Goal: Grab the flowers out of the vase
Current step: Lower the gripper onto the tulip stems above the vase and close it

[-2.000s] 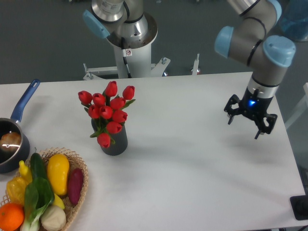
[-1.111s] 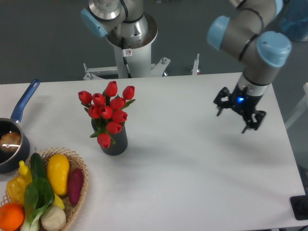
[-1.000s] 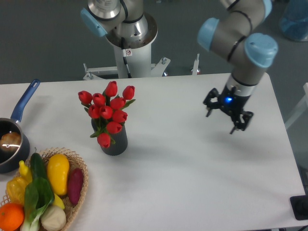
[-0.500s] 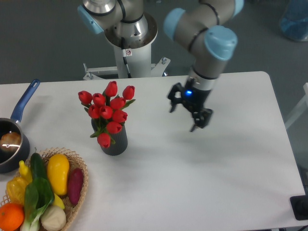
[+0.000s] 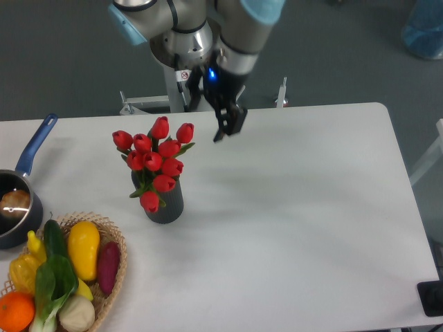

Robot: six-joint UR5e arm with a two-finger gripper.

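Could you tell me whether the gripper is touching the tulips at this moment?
Apart. The fixed camera shows the gripper open, up and to the right of the red tulips, with bare white table visible between its nearest finger and the closest bud.

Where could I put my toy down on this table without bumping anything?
The whole white stretch right of the vase is bare. The left end is crowded: flowers, pan, vegetable basket. The gripper hangs above the far edge.

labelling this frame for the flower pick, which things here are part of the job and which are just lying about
Part of the job:
flowers
vase
gripper, open

Just lying about:
saucepan
wicker basket of vegetables
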